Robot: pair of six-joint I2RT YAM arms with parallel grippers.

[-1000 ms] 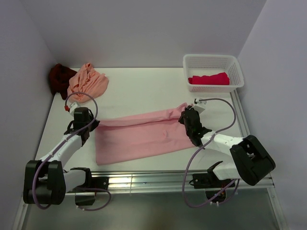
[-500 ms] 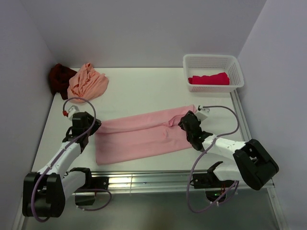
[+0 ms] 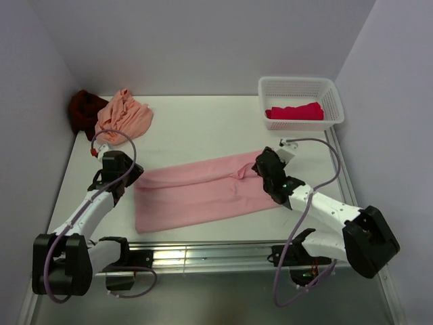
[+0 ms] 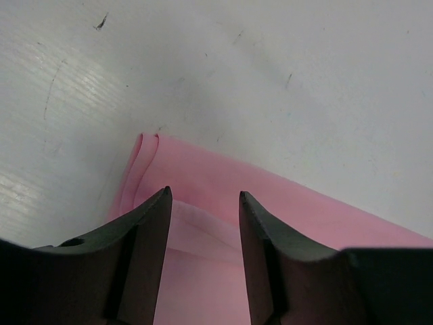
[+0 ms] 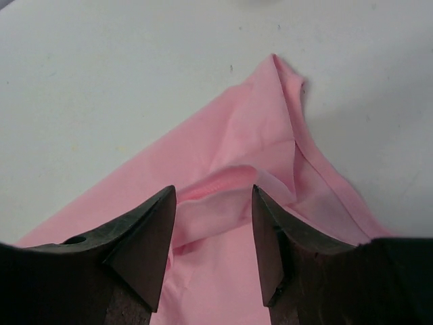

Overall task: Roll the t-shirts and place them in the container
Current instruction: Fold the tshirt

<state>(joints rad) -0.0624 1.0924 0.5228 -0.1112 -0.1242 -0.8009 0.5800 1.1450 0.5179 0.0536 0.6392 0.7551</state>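
Observation:
The light pink t-shirt [image 3: 203, 193] lies flat on the white table [image 3: 203, 128] as a long folded strip, running from left to right. My left gripper [image 3: 130, 179] stands open at its left end; in the left wrist view the dark fingers [image 4: 145, 230] straddle a folded corner of the pink cloth [image 4: 223, 172] without pinching it. My right gripper [image 3: 260, 168] is open over the strip's right end. Its fingers [image 5: 145, 230] stand either side of a raised fold of the pink shirt [image 5: 257, 128], and my right gripper [image 5: 213, 193] holds nothing. My left gripper [image 4: 203, 196] is likewise empty.
A white lattice basket [image 3: 301, 85] at the back right holds a crimson-pink shirt [image 3: 295, 112]. A peach-orange shirt [image 3: 124, 115] and a dark maroon one [image 3: 82, 108] are bunched in the back left corner. A metal rail [image 3: 203, 254] runs along the near edge.
Both grippers have gone from shut to open and let go of the pink shirt's ends. The cloth has settled flat; the right end has shifted slightly.

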